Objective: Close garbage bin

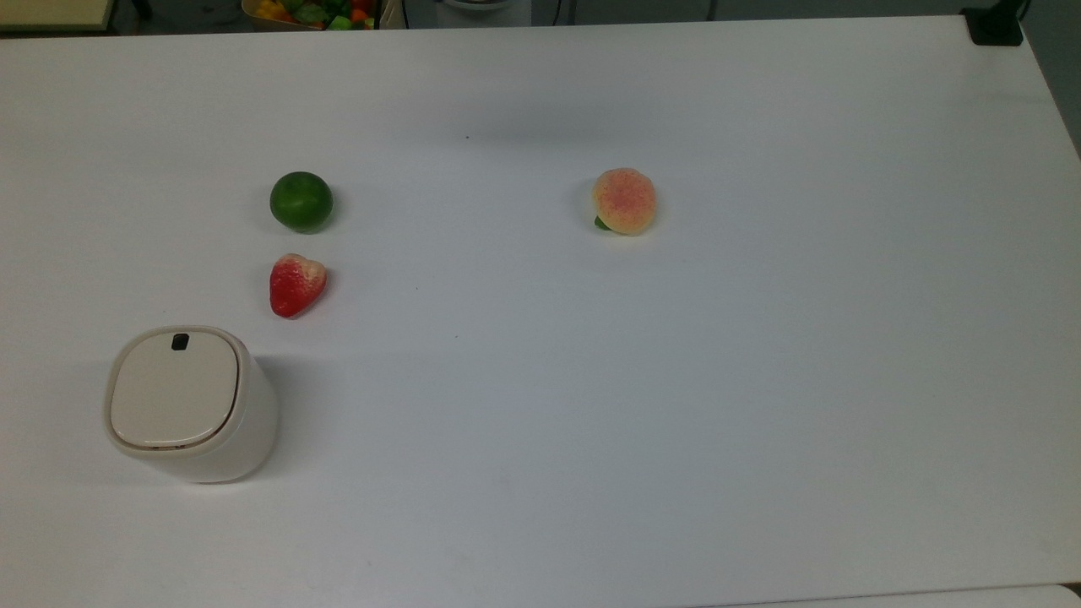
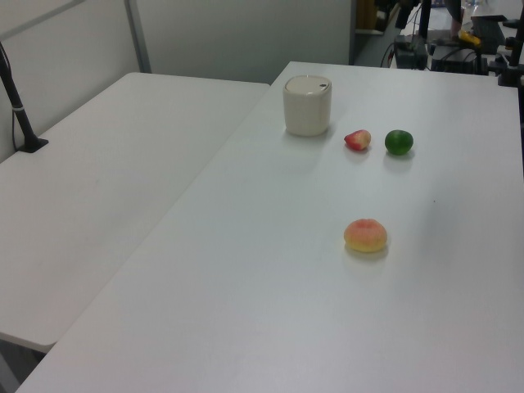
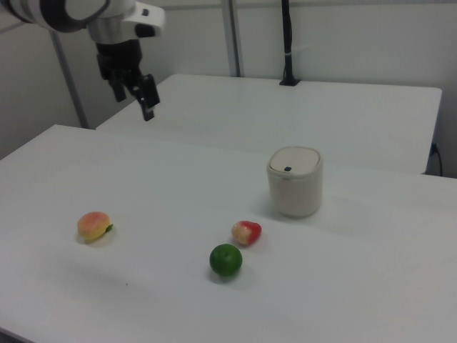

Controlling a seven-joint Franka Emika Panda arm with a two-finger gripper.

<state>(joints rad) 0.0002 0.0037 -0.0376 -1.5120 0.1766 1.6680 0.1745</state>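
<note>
Since the garbage bin [image 1: 190,404] near the counter's [image 1: 760,380] front-left corner in the top view already has its lid flat and shut, the gripper [image 3: 133,91] hangs high and well apart from it, fingers fully spread, holding nothing.

The arm [image 3: 78,11] was glossy white with dark grey joint bands (rounded, tube-like links); its gripper [image 3: 132,91] was matt black, ending in two slim black fingers [image 3: 148,100].
</note>
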